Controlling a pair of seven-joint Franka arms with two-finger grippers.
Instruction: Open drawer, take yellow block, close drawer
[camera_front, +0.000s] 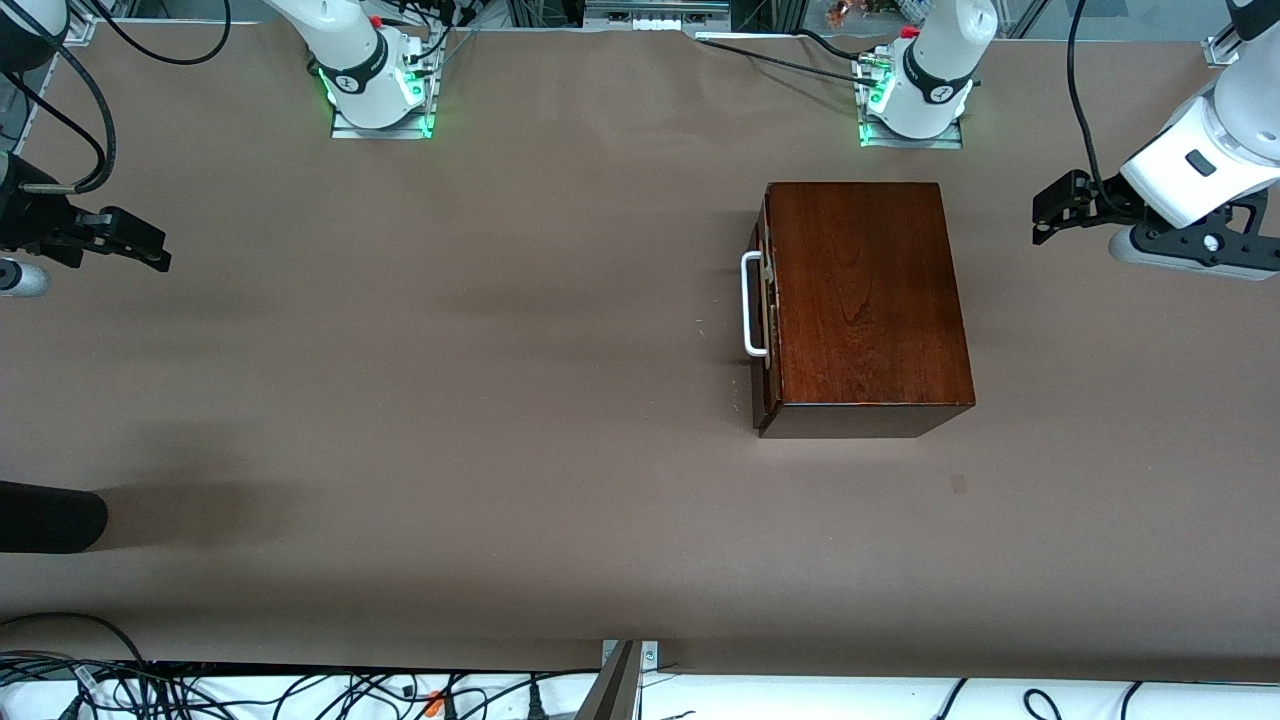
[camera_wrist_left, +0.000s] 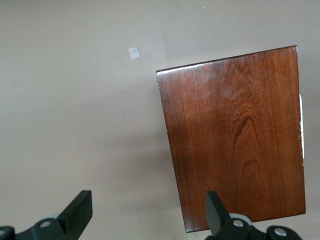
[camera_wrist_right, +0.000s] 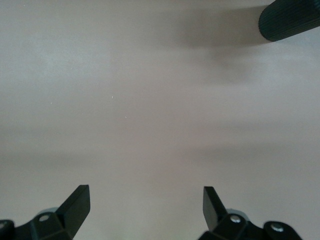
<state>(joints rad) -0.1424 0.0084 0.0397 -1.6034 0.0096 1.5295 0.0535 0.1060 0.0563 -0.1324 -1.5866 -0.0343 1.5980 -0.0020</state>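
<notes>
At the upper left edge of the front view the right gripper (camera_front: 150, 250) hangs above bare table (camera_front: 450, 400) at the right arm's end, well apart from the box; in the right wrist view its two black fingers (camera_wrist_right: 75, 207) stand wide apart with nothing between them, only brown table surface under them. A dark ribbed cylinder (camera_front: 50, 517) pokes in at the lower left edge of the front view, nearer to the front camera than the right gripper, and it also shows at the upper right corner of the right wrist view. Right of centre in the front view sits the dark reddish-brown wooden box (camera_front: 865, 300), flat on the table. The drawer (camera_front: 765, 310) is pushed fully in, its dark front panel flush with the box and facing the right arm's end of the table, with the white loop handle (camera_front: 752, 305) standing out from it. The yellow block cannot be seen in any view. At the upper right of the front view the left gripper (camera_front: 1045, 215) hovers over the table just beside the box, toward the left arm's end; the left wrist view shows its fingers (camera_wrist_left: 77, 210) spread and empty, one over the box's edge.
</notes>
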